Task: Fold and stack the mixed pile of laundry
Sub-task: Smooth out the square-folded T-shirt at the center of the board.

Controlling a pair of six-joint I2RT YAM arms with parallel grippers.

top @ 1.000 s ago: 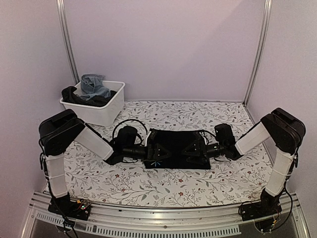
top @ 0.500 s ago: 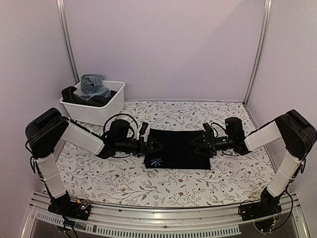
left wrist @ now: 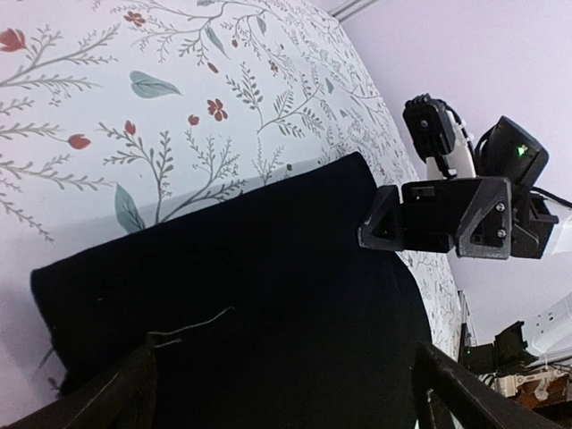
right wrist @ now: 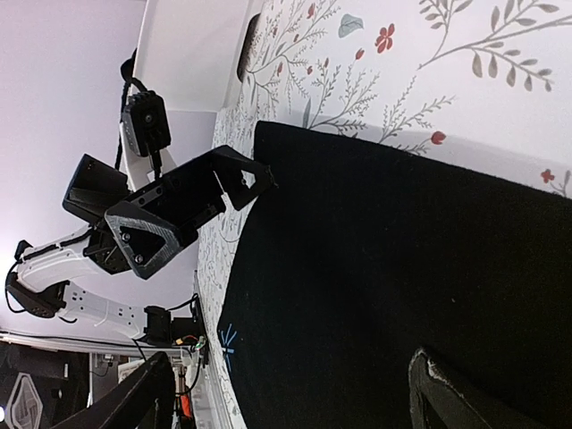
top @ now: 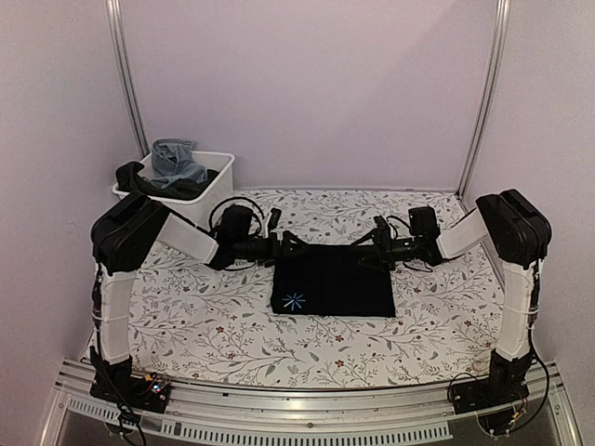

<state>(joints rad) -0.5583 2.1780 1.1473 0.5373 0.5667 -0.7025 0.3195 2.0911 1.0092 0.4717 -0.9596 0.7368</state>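
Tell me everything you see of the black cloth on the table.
The black cloth is a plain, soft-looking fabric folded into a rectangle, lying flat on the floral table cover. A small light blue star mark sits near its front left corner. The left end effector and right end effector, both open, sit at its far corners; contact is unclear.

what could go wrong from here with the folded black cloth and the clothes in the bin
1. The left claw and right claw sit open by the far corners of the black cloth. An uneven pinch or pull could drag the fold apart.
2. They point at each other along that edge, so moving inward risks a bump.
3. The jeans heap above the rim of the bin and might spill when grabbed.
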